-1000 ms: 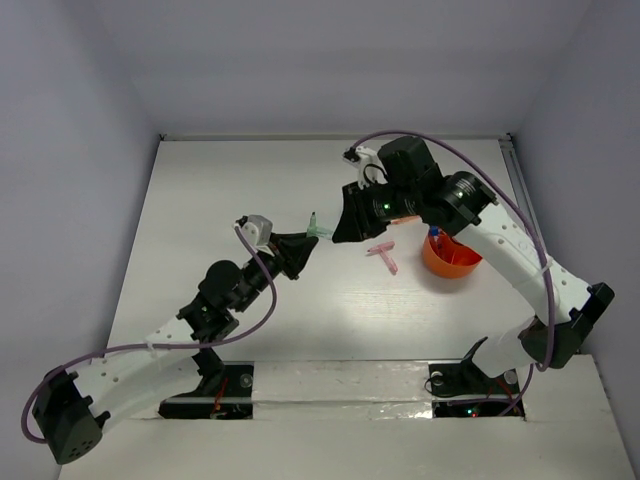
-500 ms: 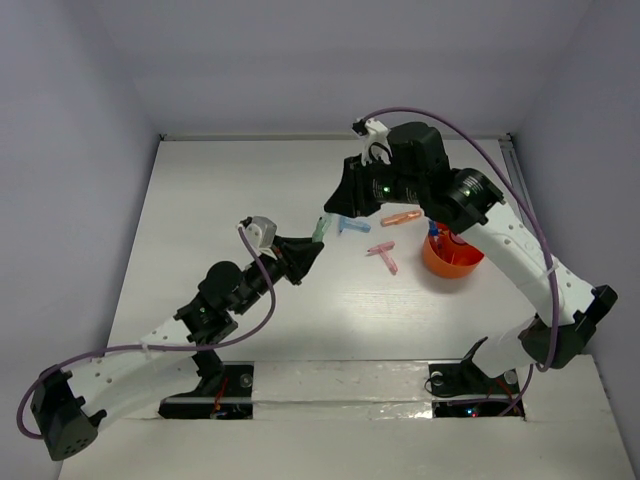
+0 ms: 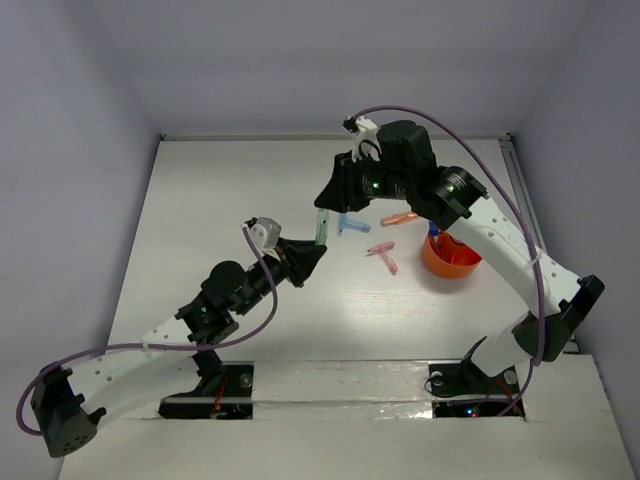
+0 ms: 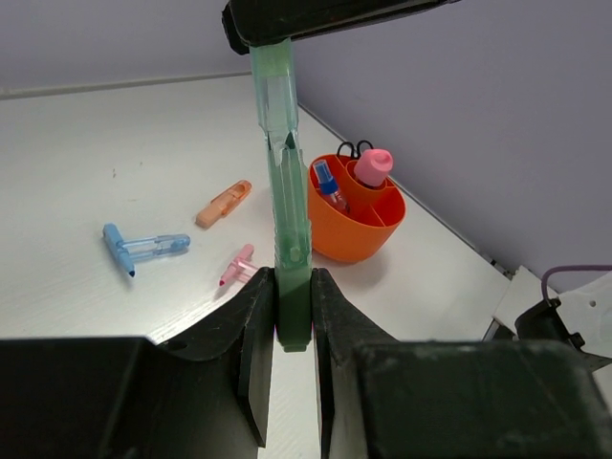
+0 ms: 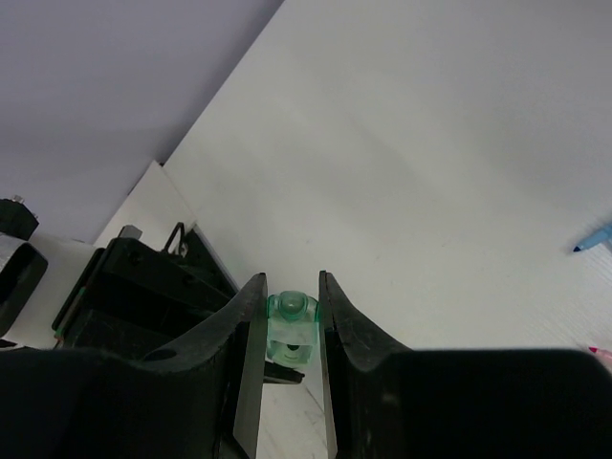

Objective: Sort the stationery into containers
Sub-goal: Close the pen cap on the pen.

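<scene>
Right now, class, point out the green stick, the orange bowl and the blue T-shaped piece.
green stick [image 4: 290, 191], left wrist view, mid-shaft.
orange bowl [image 4: 344, 241], left wrist view, outer wall.
blue T-shaped piece [image 4: 153, 248], left wrist view, clear stem.

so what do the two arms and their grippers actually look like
The left arm and right arm match: white links dotted with small holes, black joints, and a purple cable looping along each. The left gripper and right gripper are black wedges with two flat matte fingers. Small green lights show on the right arm's black housing.
</scene>
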